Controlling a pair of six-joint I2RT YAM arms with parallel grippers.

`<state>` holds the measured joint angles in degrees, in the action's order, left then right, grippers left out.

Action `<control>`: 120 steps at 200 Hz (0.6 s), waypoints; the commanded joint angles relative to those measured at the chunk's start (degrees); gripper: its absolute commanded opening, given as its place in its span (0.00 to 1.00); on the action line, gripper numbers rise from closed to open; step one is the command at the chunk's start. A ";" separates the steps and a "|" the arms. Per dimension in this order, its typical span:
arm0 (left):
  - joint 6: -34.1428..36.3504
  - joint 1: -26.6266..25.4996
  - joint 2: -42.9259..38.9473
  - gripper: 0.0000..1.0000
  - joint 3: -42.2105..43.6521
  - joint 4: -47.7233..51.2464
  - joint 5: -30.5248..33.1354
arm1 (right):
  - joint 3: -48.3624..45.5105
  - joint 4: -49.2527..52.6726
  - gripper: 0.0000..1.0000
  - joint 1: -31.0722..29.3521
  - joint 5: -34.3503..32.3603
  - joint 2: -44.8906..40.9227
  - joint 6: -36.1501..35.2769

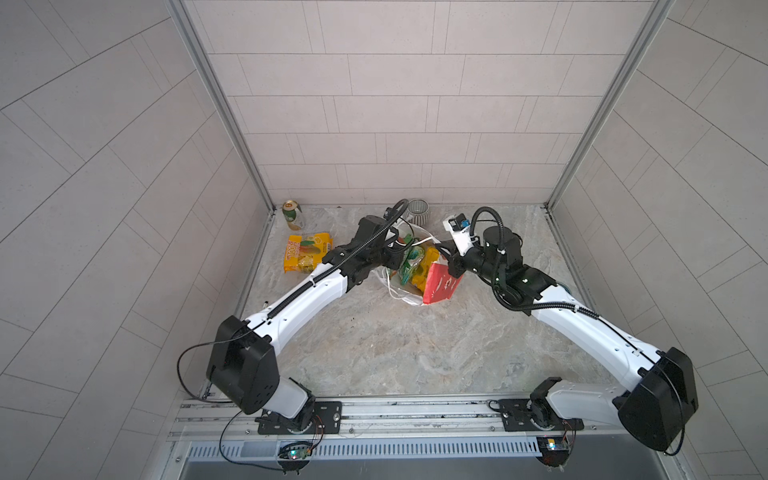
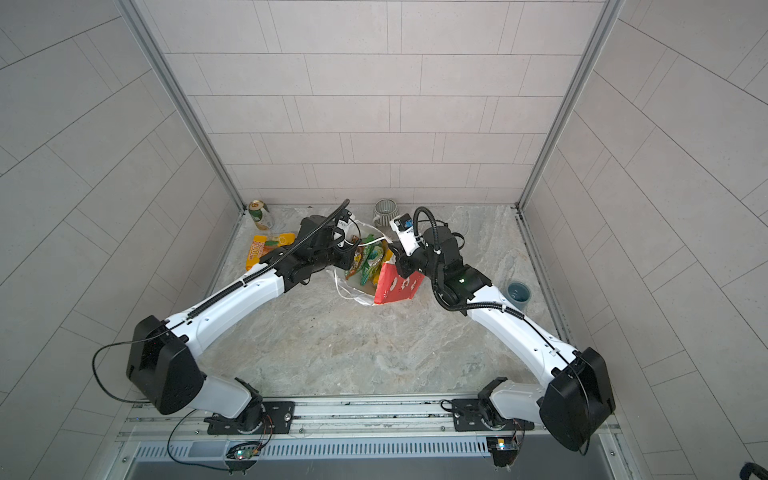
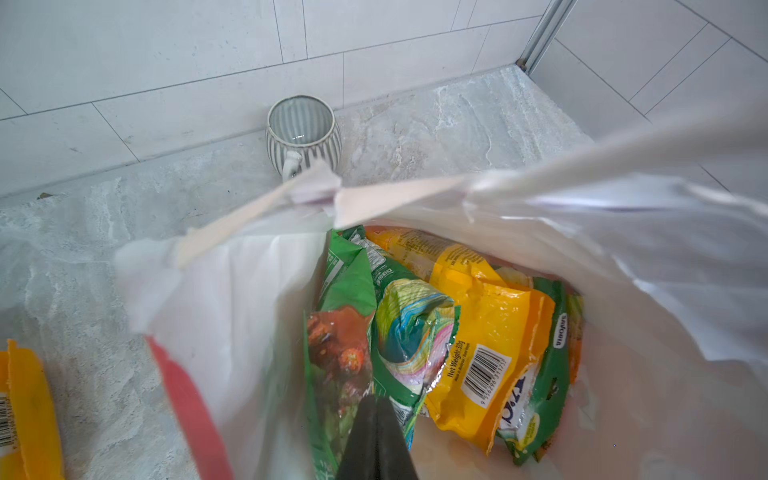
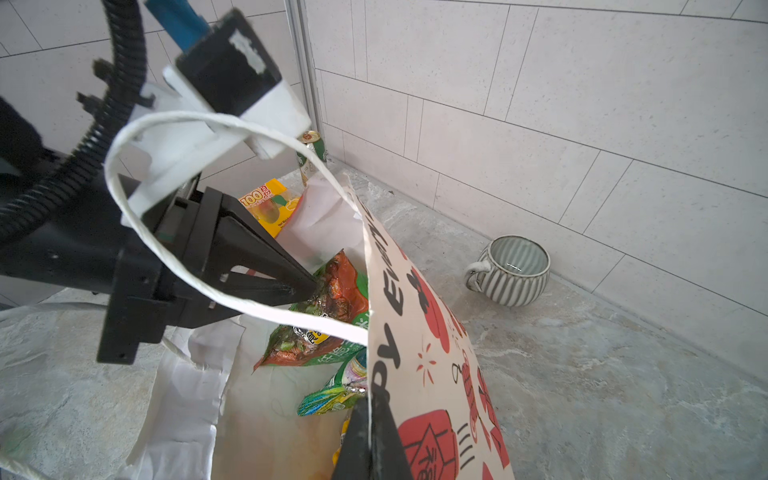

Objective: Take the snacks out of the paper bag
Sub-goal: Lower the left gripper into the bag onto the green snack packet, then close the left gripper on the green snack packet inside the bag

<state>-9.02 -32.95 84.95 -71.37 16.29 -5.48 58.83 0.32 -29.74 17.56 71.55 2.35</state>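
The green packet stands inside the paper bag, its long axis toward the mouth. The left gripper, the nearer one, is clenched on its top corner. The right gripper pinches the bag's printed wall.

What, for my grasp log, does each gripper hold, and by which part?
The left gripper pinches the green chips packet by an edge; the right gripper clamps the paper bag by its rim.

white cord handle arcs across paper bag mouth, front tabletop bare
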 commanded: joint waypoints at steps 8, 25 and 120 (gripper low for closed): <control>-0.45 -0.41 -0.37 0.00 -2.24 1.70 -0.25 | -0.16 -3.23 0.00 -0.46 0.49 -2.03 -0.30; -0.64 -0.45 0.40 0.22 -2.55 1.90 0.96 | -0.13 -3.22 0.00 -0.44 0.59 -2.12 -0.25; 0.94 -1.52 6.77 0.53 -6.15 5.68 6.09 | -0.38 -3.65 0.00 -0.44 0.82 -2.04 -0.20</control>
<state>-8.93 -33.95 90.13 -75.66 19.97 -2.07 58.67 0.19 -29.74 17.58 71.55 2.35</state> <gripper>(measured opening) 0.497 0.049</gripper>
